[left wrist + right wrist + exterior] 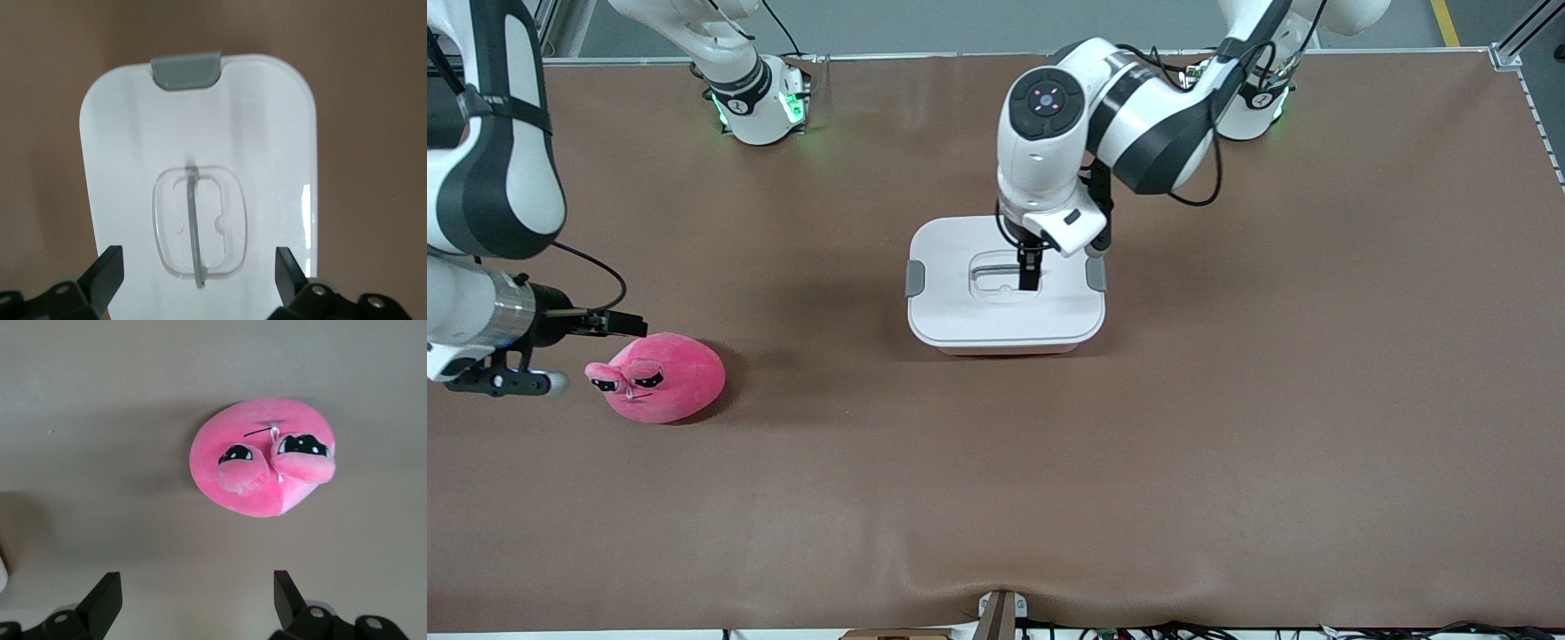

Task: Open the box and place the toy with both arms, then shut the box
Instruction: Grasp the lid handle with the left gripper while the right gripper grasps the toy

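The left gripper (1030,274) hangs right over the middle of the box (1005,286), its fingers (107,273) spread wide apart with nothing between them. In the left wrist view the two black fingertips sit either side of the lid's sunken handle (195,227), one on each side of the thin grey bar, and not touching it as far as I can see. The left arm (1103,116) comes down from its base at the top edge of the table and bends over the box.

The box stands about the middle of the table, a bit closer to the edge where the arm bases are than to the front camera's edge. Its white lid (960,307) is on, flat and square to the tub, with a grey clip (915,277) at each short end; a sliver of pink tub shows under the lid on the side nearest the front camera.

The right gripper (591,351) is high over the table at the right arm's end, just beside the toy (660,377), fingers (101,603) wide apart and empty. From the right wrist view the toy lies ahead of the open fingers, clear of both.

The toy rests on the brown table (1227,444) near the right arm's end, well apart from the box and nearer the front camera than it. Its two bulging eyes (627,380) point toward the right gripper.
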